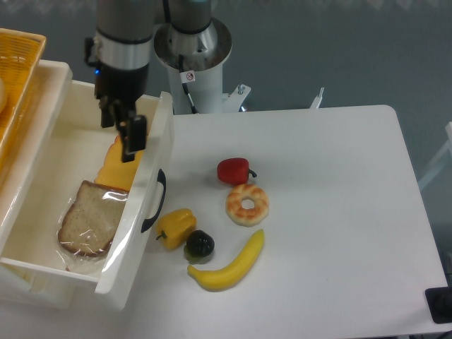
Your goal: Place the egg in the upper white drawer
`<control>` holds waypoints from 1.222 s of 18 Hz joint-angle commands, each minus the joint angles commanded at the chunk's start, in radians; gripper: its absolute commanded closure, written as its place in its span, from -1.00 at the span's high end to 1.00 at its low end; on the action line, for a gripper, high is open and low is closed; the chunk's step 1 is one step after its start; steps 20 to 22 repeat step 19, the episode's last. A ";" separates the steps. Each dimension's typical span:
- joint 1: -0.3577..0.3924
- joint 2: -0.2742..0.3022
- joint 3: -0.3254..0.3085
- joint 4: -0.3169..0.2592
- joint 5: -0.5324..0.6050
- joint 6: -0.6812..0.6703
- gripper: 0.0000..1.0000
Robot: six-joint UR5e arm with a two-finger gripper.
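Observation:
The upper white drawer is pulled open at the left, with its front panel and black curved handle facing the table. My gripper hangs above the drawer near its front right corner. Its two dark fingers stand apart with nothing between them. Just below them a small rounded orange-tan shape, apparently the egg, lies in the drawer against a flat yellow-orange item. The gripper partly hides it.
A wrapped slice of bread lies in the drawer. A yellow wicker basket sits at the far left. On the table are a red pepper, donut, yellow pepper, dark round item and banana.

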State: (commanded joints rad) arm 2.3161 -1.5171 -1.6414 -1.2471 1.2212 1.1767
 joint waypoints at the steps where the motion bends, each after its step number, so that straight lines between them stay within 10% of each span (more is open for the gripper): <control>1: 0.011 0.012 0.000 -0.020 -0.002 -0.055 1.00; 9: 0.157 -0.003 -0.005 -0.025 0.004 -0.153 1.00; 22: 0.175 -0.092 0.012 0.025 0.204 -0.154 1.00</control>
